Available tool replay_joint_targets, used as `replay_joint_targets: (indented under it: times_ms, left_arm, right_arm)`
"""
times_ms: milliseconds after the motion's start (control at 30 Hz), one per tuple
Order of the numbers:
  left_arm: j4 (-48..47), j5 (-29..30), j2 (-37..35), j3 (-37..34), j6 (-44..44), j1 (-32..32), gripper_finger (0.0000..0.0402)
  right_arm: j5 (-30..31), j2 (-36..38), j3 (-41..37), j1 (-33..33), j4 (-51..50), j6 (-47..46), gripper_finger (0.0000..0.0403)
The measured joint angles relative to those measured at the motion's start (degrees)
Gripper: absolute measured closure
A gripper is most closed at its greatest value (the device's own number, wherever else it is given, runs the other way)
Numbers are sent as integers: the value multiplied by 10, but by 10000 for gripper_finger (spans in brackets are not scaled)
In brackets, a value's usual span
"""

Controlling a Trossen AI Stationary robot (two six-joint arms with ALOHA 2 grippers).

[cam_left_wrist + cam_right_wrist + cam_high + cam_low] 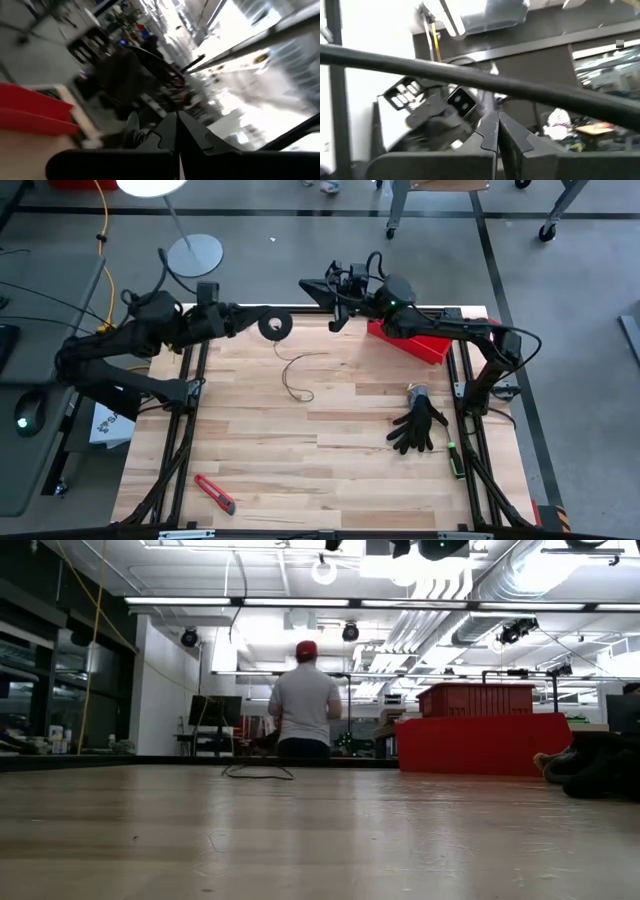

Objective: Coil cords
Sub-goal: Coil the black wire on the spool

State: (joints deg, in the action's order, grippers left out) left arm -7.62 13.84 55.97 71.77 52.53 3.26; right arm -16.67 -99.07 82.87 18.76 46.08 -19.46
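Bare wood of the table point(320, 840) is filling the low view's foreground, with the thin dark cord point(258, 772) lying in a small loose loop farther back and a person in a red cap point(305, 700) standing in the room beyond. From above, the cord point(297, 375) is lying slack on the table point(320, 470) just in front of the far edge, in one open loop with a tail running toward the black spool point(274, 326). Left gripper point(262, 318) is reaching along the far edge and sitting right at the spool; fingers in the left wrist view point(172, 137) are pressed together, but can't tell if they are actually clamping the spool. Right gripper point(318, 288) is hovering past the far edge, near the spool but apart from it, fingers clenched with nothing between them in the right wrist view point(495, 132). Red bin point(415, 340) is sitting at the far right corner under the right arm. Black glove point(418, 425) is lying on the right side, well apart from the cord. Red box cutter point(214, 493) is resting near the front left.
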Motion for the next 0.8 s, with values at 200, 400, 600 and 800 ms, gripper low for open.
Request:
replay_joint_targets:
  times_ms: [200,400,600,800]
  left_arm:
    - [-58,-19,-20,0,-70,22,401]
    - [-71,-48,-24,0,-67,28,401]
    - [-70,-47,-27,0,-121,28,401]
    - [-41,-46,-18,0,-133,28,401]
  right_arm:
    - [-9,2,0,2,-54,-1,402]
    - [-93,8,0,5,-178,-27,403]
    - [-118,47,0,3,-343,40,370]
    - [-70,44,0,-34,-377,65,255]
